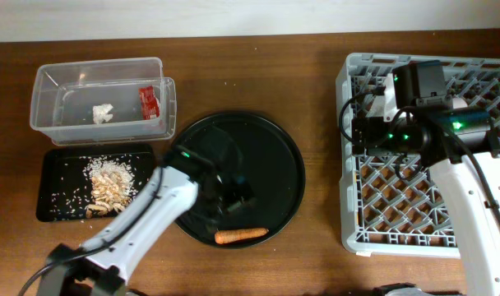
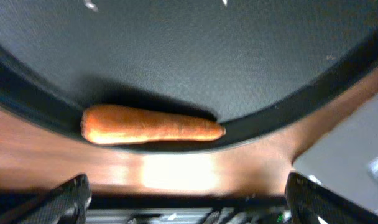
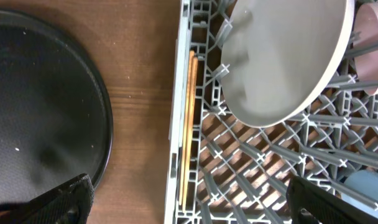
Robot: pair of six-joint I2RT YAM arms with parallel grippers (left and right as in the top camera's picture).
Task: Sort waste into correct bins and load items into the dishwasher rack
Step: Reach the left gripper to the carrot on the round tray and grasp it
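Note:
The small orange carrot (image 1: 241, 236) lies on the front rim of the round black tray (image 1: 270, 148). My left gripper (image 1: 236, 201) hovers just behind it, open and empty. In the left wrist view the carrot (image 2: 152, 124) lies crosswise ahead of the open fingers (image 2: 189, 208). My right gripper (image 1: 357, 131) is open and empty over the left side of the dishwasher rack (image 1: 398, 222). In the right wrist view (image 3: 189, 208) the grey plate (image 3: 282, 56), pink bowl (image 3: 372, 50), blue cup (image 3: 366, 186) and chopsticks (image 3: 188, 130) sit in the rack (image 3: 251, 162).
The clear tub (image 1: 61, 82) at the back left holds the white tissue (image 1: 104, 113) and red wrapper (image 1: 149, 102). The shallow black rectangular tray (image 1: 57, 168) in front of it holds food scraps and rice (image 1: 110, 185). Bare wood lies between the round tray and the rack.

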